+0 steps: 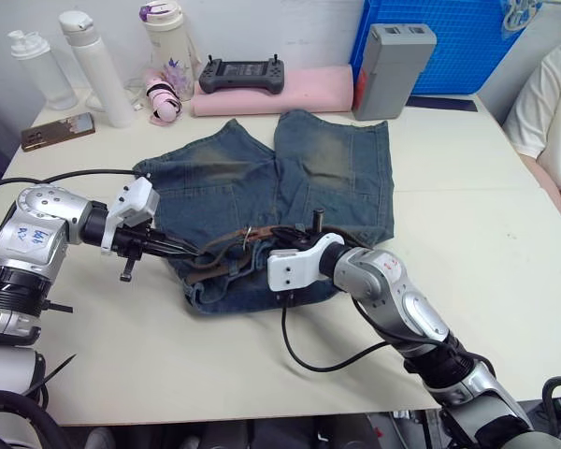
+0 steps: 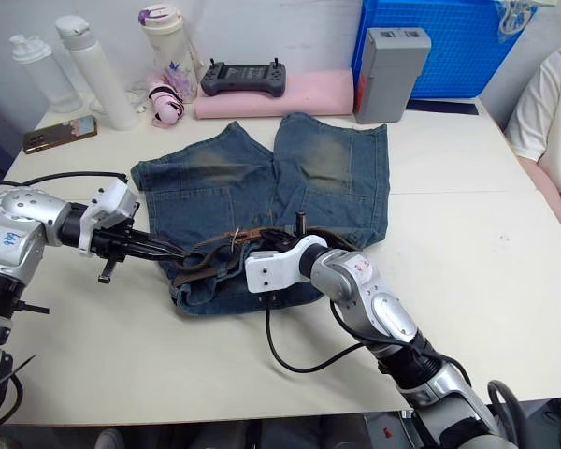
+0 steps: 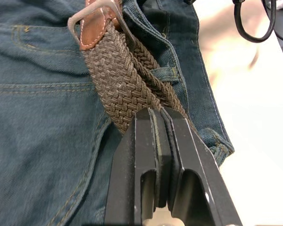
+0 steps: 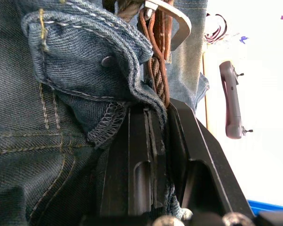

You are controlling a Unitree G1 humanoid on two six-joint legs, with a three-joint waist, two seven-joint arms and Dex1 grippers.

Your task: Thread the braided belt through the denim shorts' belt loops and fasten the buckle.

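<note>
shorts: the denim shorts (image 1: 280, 187) are lying flat in the middle of the white table (image 1: 449, 281), legs pointing away from me, waistband on my side and pretty bunched up

belt: the braided belt (image 3: 125, 82) sits along that waistband, doubled over on itself near the left end, brown woven strap against blue denim

buckle: the buckle (image 3: 96, 12) is the silver frame at the stitched leather end, resting on the denim just past my left fingertips

belt loops: I can make out one of the belt loops (image 3: 166, 74) right beside the strap, the belt passing by it; can't tell if it actually goes through

left gripper: my left gripper (image 3: 155, 117) is pinched closed on the doubled belt, reaching in from the left edge of the shorts

right gripper: my right gripper (image 4: 153, 115) is clamped on the folded waistband edge, with the brown strap squeezed in right next to the denim, so it looks like it has both

other stuff: far side of the table has white bottles (image 1: 93, 65), a phone (image 1: 58, 130), a black controller (image 1: 241, 74) on pink foam (image 1: 280, 94), a grey box (image 1: 391, 67) and a blue crate (image 1: 449, 42)

person: a sleeve (image 1: 547, 112) at the right edge
</note>
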